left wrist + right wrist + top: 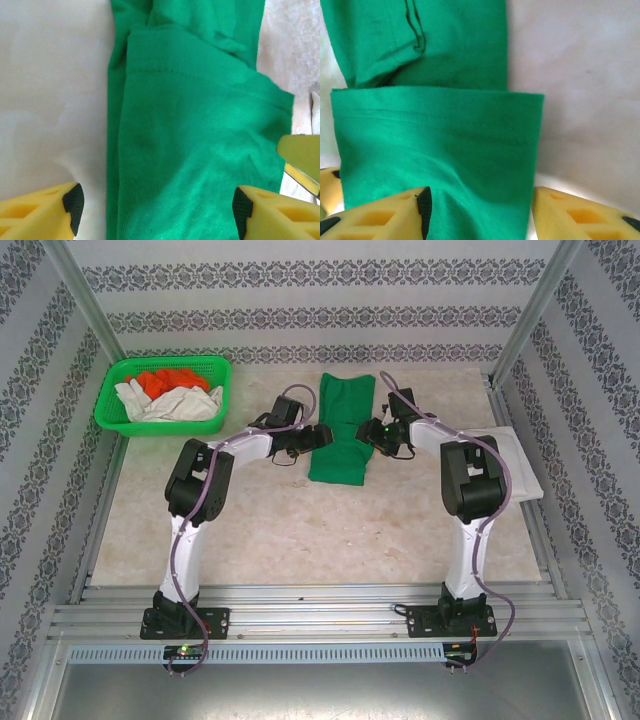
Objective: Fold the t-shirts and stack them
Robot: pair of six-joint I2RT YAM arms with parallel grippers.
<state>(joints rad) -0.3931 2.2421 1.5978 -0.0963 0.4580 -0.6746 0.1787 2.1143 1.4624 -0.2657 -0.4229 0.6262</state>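
A dark green t-shirt point(342, 430) lies on the table as a long folded strip, running away from the arms. My left gripper point(306, 440) is at its left edge and my right gripper point(372, 434) at its right edge, both near the strip's middle. In the left wrist view the left gripper point(157, 212) stands open, its pads straddling the green cloth point(190, 150) from the left fold to near the right side. In the right wrist view the right gripper point(480, 212) is open too, with the cloth's right edge point(445, 145) between its pads. An orange t-shirt point(165, 378) and an off-white one point(178, 405) sit crumpled in the basket.
The bright green mesh basket point(108, 408) stands at the back left corner. A flat white thing point(518, 468) lies at the table's right edge beside the right arm. Metal posts and patterned walls ring the table. The right gripper's yellow finger point(300, 152) shows in the left wrist view.
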